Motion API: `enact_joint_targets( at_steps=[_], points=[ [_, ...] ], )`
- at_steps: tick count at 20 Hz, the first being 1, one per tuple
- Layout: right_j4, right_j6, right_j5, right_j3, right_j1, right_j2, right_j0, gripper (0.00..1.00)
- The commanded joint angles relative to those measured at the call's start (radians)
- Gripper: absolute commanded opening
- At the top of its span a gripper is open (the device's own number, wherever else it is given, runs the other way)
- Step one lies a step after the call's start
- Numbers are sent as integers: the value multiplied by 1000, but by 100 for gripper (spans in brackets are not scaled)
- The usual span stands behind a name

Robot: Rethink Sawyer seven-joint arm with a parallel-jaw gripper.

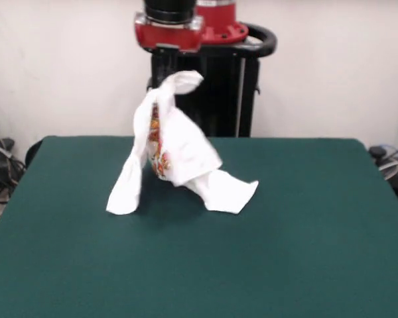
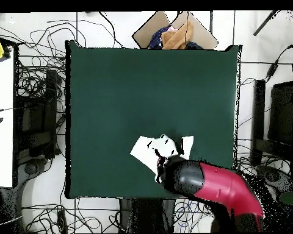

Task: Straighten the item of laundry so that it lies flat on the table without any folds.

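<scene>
Your pincer (image 1: 167,81) is clenched on the T-shirt (image 1: 176,152), which hangs bunched beneath it, 2 corners trailing on the table (image 1: 305,232). Release here and, I judge, it collapses below the pincer in folds.

Front view: low across the broad dark green felt table (image 1: 305,252), facing the black pedestal (image 1: 215,99) and white back wall, fairly near. Overhead view: straight down from high up, taking in whole table (image 2: 112,91) plus cabled floor. Shared: tabletop, red-and-black arm (image 2: 219,186).
</scene>
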Motion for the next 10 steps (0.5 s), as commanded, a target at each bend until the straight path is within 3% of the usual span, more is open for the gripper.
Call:
enact_joint_targets(
  at_steps=[1,7,10],
  points=[
    [-100,-342,218,-213,15,185,-94,0],
    [-124,-398,317,-297,18,232,-133,0],
    [-118,-378,276,-273,37,241,-135,0]
  ],
)
